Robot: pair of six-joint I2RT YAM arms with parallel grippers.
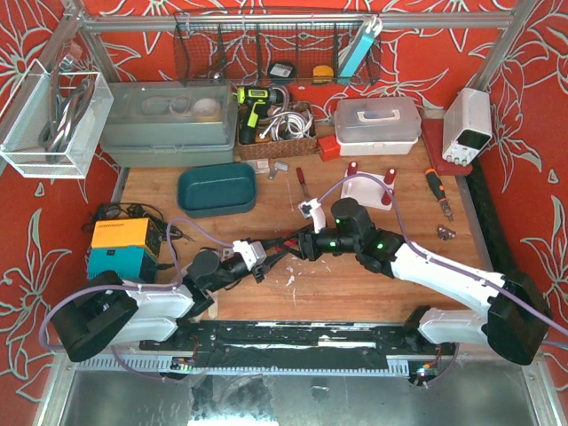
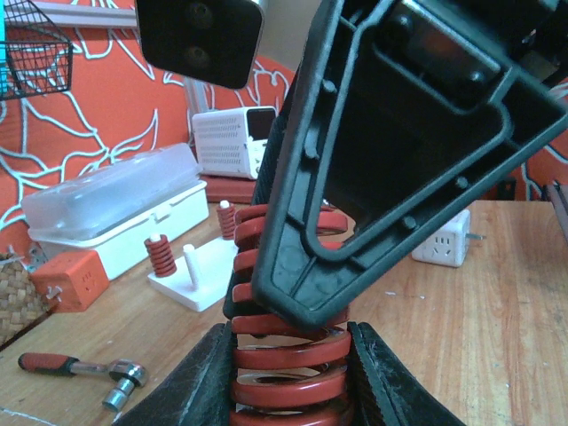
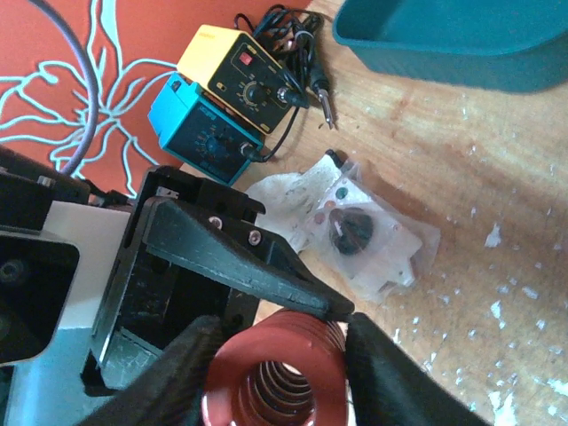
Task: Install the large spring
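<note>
The large spring [image 2: 288,390] was red and sat over the middle of the wooden counter [image 2: 497,337], between the two arms. The left tool [image 2: 288,342] squeezed one end of it tight. The right tool [image 3: 280,342] squeezed the other end. A white stand [image 2: 191,282] with a small red spring [image 2: 160,257] stood farther back. The yellow box [image 3: 235,67] and the blue box [image 3: 200,124] had labels too small to read

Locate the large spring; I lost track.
Top view: the large spring is mid-table, gripped by the left end effector and right end effector, near the teal tray.
</note>
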